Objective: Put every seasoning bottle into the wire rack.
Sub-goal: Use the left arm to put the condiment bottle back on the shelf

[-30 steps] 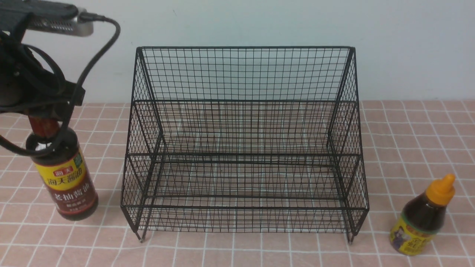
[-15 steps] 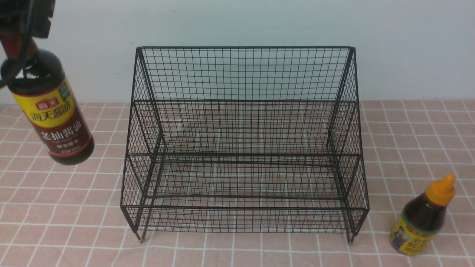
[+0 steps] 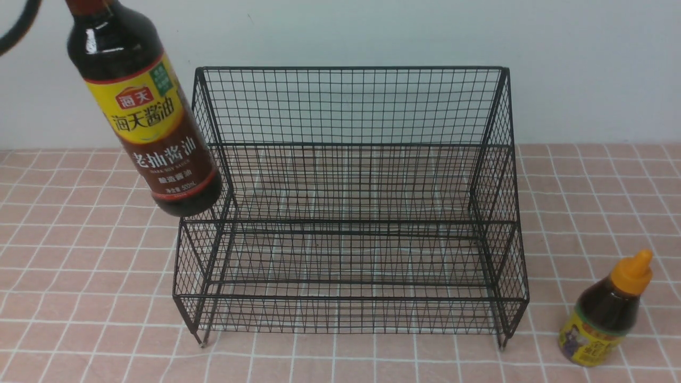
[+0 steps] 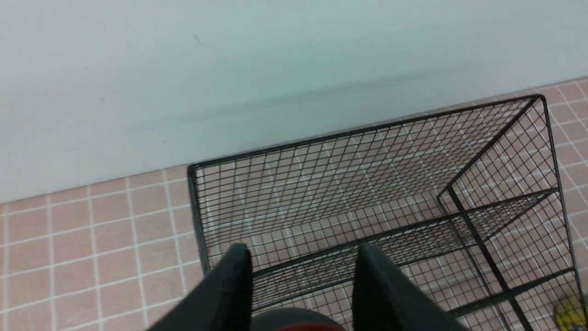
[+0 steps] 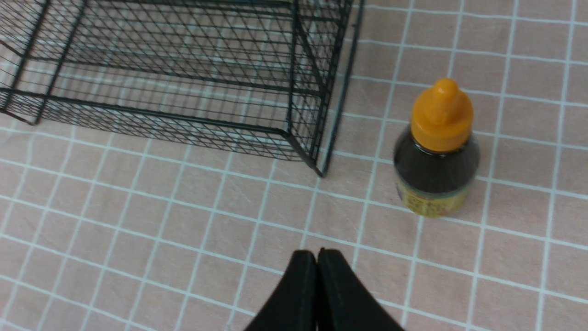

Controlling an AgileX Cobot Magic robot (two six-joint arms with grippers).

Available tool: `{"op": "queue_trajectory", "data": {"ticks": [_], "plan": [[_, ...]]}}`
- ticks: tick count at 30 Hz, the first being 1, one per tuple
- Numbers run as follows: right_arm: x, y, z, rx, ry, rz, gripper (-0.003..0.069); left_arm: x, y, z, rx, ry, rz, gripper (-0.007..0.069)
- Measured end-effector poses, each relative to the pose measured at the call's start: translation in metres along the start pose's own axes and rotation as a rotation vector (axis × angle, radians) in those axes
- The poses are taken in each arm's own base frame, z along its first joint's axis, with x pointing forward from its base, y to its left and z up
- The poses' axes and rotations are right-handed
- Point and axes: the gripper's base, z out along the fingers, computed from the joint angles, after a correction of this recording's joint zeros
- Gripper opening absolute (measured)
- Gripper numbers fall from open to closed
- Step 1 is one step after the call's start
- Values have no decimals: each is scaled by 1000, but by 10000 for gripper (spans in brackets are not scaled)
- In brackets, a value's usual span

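The tall seasoning bottle (image 3: 143,109), with its yellow-and-maroon label, hangs tilted in the air in front of the upper left corner of the black wire rack (image 3: 351,213), its base level with the rack's upper tier. In the left wrist view my left gripper (image 4: 303,250) is shut on the bottle's neck, and the red-brown cap (image 4: 294,324) shows between the fingers above the rack (image 4: 367,207). The short seasoning bottle (image 3: 606,314) with the orange nozzle cap stands on the table right of the rack. My right gripper (image 5: 317,257) hovers shut and empty near that bottle (image 5: 436,151).
A pink tiled tablecloth (image 3: 80,319) covers the table. A pale wall (image 3: 585,64) rises right behind the rack. A black cable (image 3: 16,26) of the left arm loops at the top left corner.
The left arm has lifted the tall bottle off the table and carried it up and rightward to the rack's left side. The short bottle and right gripper have not moved.
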Motion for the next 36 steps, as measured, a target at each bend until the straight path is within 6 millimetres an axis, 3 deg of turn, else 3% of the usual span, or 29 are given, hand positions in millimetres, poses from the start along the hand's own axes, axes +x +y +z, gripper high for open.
{"op": "queue_trajectory", "data": {"ticks": [10, 21, 26, 27, 32, 36], "plan": [[-1, 3, 0, -34, -6, -2, -15, -1, 18, 57, 4, 59, -14, 262], [-1, 3, 0, -36, -7, -12, -15, 4, 21, 85, 74, 107, 47, 262], [-1, 3, 0, -30, -7, -54, -15, 16, 13, 110, 136, 219, 152, 262], [-1, 3, 0, -29, -7, -75, -15, 24, 8, 124, 143, 288, 198, 262], [-1, 3, 0, -29, -7, -90, -15, 39, -3, 154, 134, 414, 264, 262], [0, 3, 0, -29, -6, -94, -15, 42, -15, 161, 138, 432, 299, 262]]}}
